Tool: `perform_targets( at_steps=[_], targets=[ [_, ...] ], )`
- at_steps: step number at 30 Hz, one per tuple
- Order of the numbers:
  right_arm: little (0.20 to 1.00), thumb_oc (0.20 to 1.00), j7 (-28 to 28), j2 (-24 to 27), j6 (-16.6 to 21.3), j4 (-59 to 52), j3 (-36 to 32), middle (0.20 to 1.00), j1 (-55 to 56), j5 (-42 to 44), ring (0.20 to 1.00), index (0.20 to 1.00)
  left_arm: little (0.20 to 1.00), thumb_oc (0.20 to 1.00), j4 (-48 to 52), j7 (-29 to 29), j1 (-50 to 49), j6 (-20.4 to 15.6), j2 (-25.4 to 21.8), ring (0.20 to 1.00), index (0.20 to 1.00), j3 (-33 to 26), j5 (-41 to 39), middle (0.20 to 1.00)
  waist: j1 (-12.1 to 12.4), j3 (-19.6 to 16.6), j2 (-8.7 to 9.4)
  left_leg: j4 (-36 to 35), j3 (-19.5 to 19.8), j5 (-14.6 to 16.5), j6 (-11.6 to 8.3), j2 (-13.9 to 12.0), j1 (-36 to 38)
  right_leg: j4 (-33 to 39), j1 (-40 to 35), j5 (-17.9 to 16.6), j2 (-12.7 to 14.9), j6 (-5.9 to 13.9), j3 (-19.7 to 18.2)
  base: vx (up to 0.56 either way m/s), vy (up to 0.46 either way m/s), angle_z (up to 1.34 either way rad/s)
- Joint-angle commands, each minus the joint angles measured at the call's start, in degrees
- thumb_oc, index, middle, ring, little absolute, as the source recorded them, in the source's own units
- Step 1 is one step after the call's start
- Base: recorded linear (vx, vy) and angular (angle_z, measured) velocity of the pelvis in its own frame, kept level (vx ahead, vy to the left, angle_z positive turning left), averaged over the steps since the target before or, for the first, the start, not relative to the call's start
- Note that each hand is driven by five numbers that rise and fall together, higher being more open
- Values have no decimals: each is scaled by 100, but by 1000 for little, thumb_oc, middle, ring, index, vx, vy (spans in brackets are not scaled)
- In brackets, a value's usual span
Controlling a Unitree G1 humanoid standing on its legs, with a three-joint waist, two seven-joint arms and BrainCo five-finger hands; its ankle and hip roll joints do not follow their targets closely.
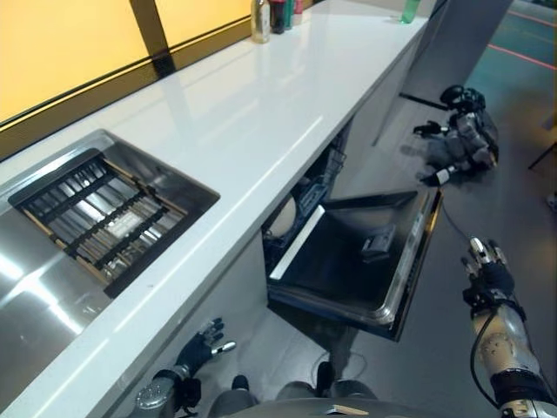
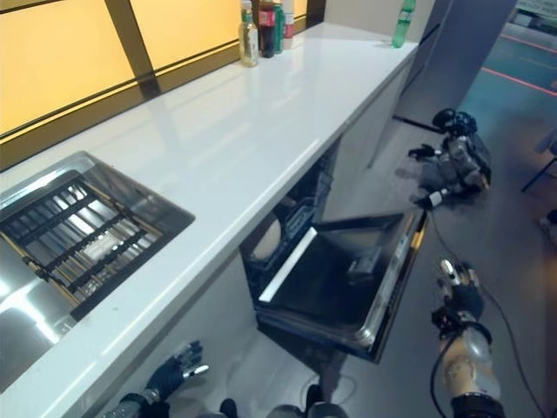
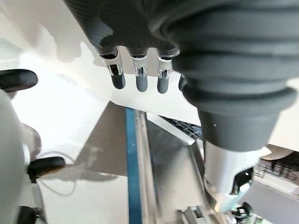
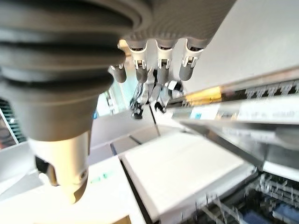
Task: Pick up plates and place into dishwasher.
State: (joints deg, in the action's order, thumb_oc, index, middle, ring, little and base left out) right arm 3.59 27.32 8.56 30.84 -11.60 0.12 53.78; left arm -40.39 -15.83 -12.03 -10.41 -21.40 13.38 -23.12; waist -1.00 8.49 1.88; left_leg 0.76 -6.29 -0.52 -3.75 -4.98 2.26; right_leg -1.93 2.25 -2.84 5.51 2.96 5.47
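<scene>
1. We see the dishwasher (image 1: pixel 348 261) under the white counter (image 1: pixel 261 113), its door (image 1: pixel 357 261) folded down and open toward the floor.
2. Inside the cavity, in the lower rack (image 2: pixel 291 226), a pale rounded shape that looks like a plate (image 2: pixel 268 239) stands on edge; we cannot tell more about it.
3. Our left hand (image 1: pixel 202 344) hangs low beside the cabinet front, below the counter edge and to the left of the open door. Its fingers (image 3: pixel 138 79) are straight and loose, and it holds nothing.
4. Our right hand (image 1: pixel 487 270) is raised to the right of the door's outer edge, apart from it. Its fingers (image 4: pixel 161 65) are extended and relaxed, with nothing in them.
5. The plate sits well inside the machine, between the two hands and farther back than either; neither hand touches it.
6. On the counter's left is a sink (image 1: pixel 52 287) with a dark drying rack (image 1: pixel 96 218) set in it.
7. Bottles (image 2: pixel 261 26) stand at the far end of the counter.
8. Another robot (image 1: pixel 461 139) lies on the floor beyond the door.
</scene>
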Motion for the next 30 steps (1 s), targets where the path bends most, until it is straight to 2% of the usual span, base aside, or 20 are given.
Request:
perform_targets(
  at_steps=[1,5,11,15,19,21,26,30],
  targets=[
    [1000,1000,-188,104,319,154,-222,1000,-435,502,1000,1000,1000,1000,-26,7,196,-248,-18,1000,1000,-116,160,1000,-29,292,88,1266,170,484,226,-199,-787,-496,-17,266,359,270,-209,-126,-94,-4],
    [1000,1000,-354,5,635,684,-185,1000,-890,1430,1000,1000,1000,1000,45,136,588,-304,-161,1000,1000,28,-31,1000,35,844,-28,1929,336,577,203,-294,-1508,-1051,515,375,318,158,-177,-256,-75,-1],
    [1000,1000,-149,209,773,1398,-189,1000,-1455,1713,1000,1000,1000,1000,117,285,677,-346,-292,1000,1000,186,-267,1000,105,1295,-263,2424,565,517,145,-299,-2185,-1580,1125,463,265,-8,-160,-119,-18,-1],
    [1000,1000,-430,425,587,2074,-289,1000,-1693,2069,1000,1000,1000,1000,17,401,718,-466,-278,1000,1000,351,-239,1000,110,1463,-388,2669,681,515,123,-252,-2483,-1898,1430,534,236,-109,-160,-56,7,4],
    [1000,1000,-617,493,348,2443,-248,1000,-1821,2269,1000,1000,1000,1000,-68,444,812,-435,-291,1000,1000,473,-338,1000,90,1570,-475,2912,751,508,143,-206,-2716,-2226,1703,627,221,-180,-176,-24,-22,-3],
    [1000,1000,-949,579,111,2829,-252,1000,-1952,2649,1000,1000,1000,1000,-156,411,864,-503,-282,1000,1000,578,-379,1000,93,1656,-555,3179,836,507,135,-176,-2913,-2440,1864,707,191,-217,-188,-6,-15,0],
    [1000,1000,-1733,625,-443,3287,-196,1000,-2332,3110,1000,1000,1000,1000,-24,466,955,-626,-326,1000,1000,886,-507,1000,127,1818,-750,3342,903,446,171,-76,-3208,-2773,2243,757,200,-246,-177,-28,-20,2],
    [1000,1000,-2165,619,-564,3391,-51,1000,-2629,3098,1000,1000,1000,1000,252,472,989,-661,-427,1000,1000,992,-646,1000,177,1876,-839,3369,894,417,178,-37,-3387,-2918,2460,773,246,-227,-132,-27,-21,1]
  ],
)
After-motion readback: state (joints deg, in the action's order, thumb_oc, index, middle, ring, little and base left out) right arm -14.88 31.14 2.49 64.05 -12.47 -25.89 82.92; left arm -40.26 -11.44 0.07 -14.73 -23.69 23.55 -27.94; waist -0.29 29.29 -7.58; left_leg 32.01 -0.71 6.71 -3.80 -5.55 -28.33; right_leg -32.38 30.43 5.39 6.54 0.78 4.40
